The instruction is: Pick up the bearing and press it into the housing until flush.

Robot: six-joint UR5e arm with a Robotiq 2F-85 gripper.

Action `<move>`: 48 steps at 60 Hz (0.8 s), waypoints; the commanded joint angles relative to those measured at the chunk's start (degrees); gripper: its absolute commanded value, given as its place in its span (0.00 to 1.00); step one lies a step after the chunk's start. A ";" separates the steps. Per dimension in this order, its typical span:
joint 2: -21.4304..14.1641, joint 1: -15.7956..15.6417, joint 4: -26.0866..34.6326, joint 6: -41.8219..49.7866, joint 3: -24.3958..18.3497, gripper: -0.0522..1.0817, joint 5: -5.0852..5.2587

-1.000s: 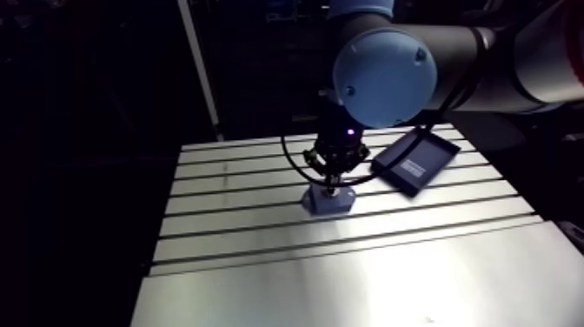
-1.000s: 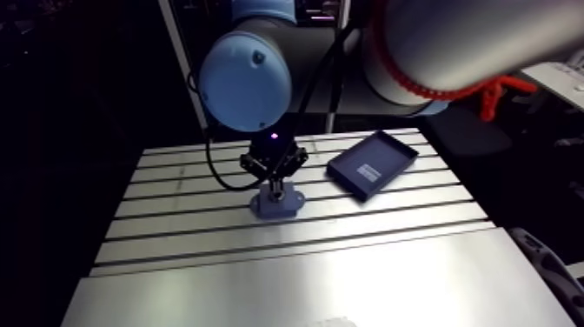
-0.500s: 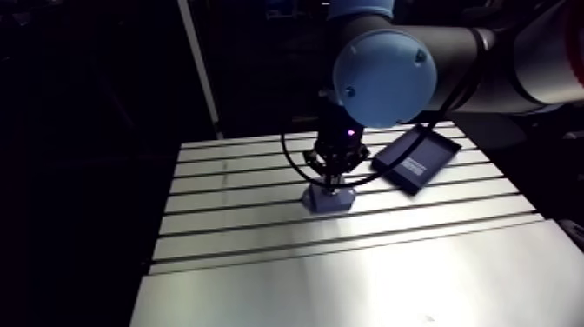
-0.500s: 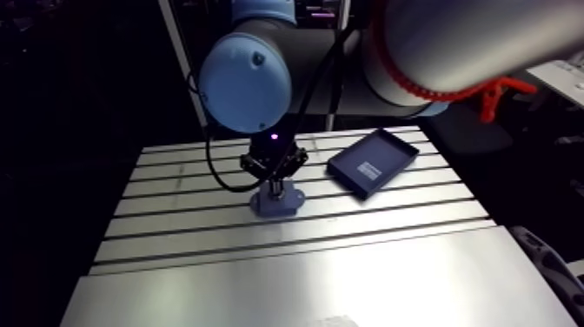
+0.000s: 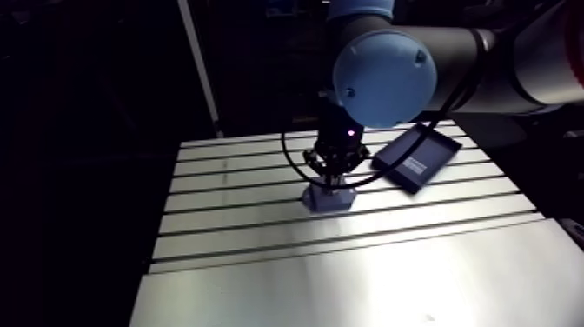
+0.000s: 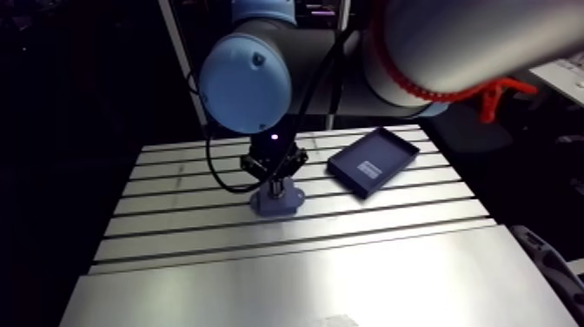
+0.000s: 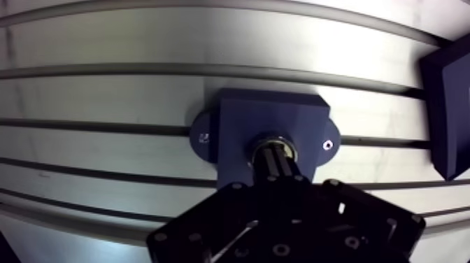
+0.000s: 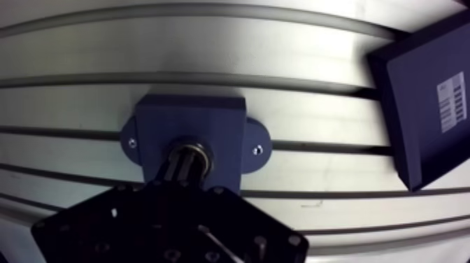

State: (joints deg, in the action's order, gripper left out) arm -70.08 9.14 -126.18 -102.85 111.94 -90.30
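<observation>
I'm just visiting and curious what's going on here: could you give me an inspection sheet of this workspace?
Surface: slotted aluminium table.
Job's things: dark blue housing on the table; bearing, a metal ring, sits in its bore; whether it is flush cannot be told.
Clutter: dark blue tray with a white label, beside the housing and apart from it.
Grippers: gripper fingers together, tips on the bearing.
Cables: a black cable loops down from the arm by the gripper.
Surroundings: dark room, with upright posts behind the table and another light surface at the right.
</observation>
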 commanded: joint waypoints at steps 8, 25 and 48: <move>0.25 0.01 0.00 -0.02 0.08 0.99 -0.01; 0.26 0.09 0.00 0.05 0.08 0.99 -0.01; 0.42 0.07 -2.11 -0.47 0.33 0.99 -0.01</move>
State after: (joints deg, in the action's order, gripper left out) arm -69.82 9.23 -126.40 -103.00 112.05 -90.34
